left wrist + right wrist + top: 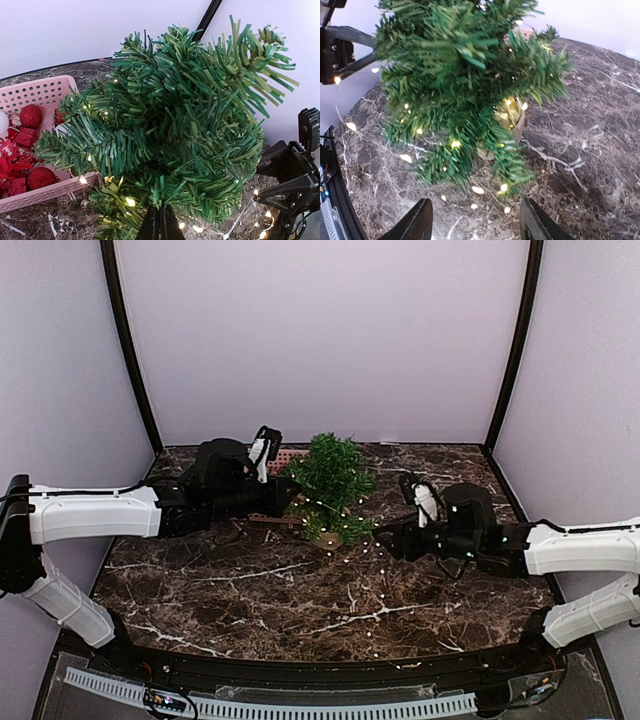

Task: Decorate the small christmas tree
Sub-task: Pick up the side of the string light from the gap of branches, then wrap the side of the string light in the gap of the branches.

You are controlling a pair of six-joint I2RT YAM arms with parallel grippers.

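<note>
Fingers of the left gripper (160, 220): are being shown pressed together, their dark tips pushed in among the low branches; whether a twig or a wire is being pinched between them cannot be told.
Fingers of the right gripper (476, 207): are being held spread apart, with table and a few lit lights being shown between them.
Small green artificial christmas tree (331, 480): is being shown standing on the table, toward the back, between the two grippers.
Small tan round pot (516, 122): is being half hidden by the drooping lower branches.
Left gripper, place: is being held against the tree's left side, at the height of the low branches.
Right gripper, place: is being pointed at the pot from the right, near it but apart.
String of small warm-white lights (372, 570): is being shown lit, wound through the branches; its loose end is being trailed from the pot across the table toward the near edge.
Pink perforated plastic basket (37, 90): is being shown just beside the tree on its left, behind the left arm.
Shiny red round baubles (31, 116): are being shown lying in the basket.
Small red gift-box ornaments (24, 136): are being shown lying among the baubles.
Dark brown marble-patterned table (250, 590): is being crossed by white veins.
</note>
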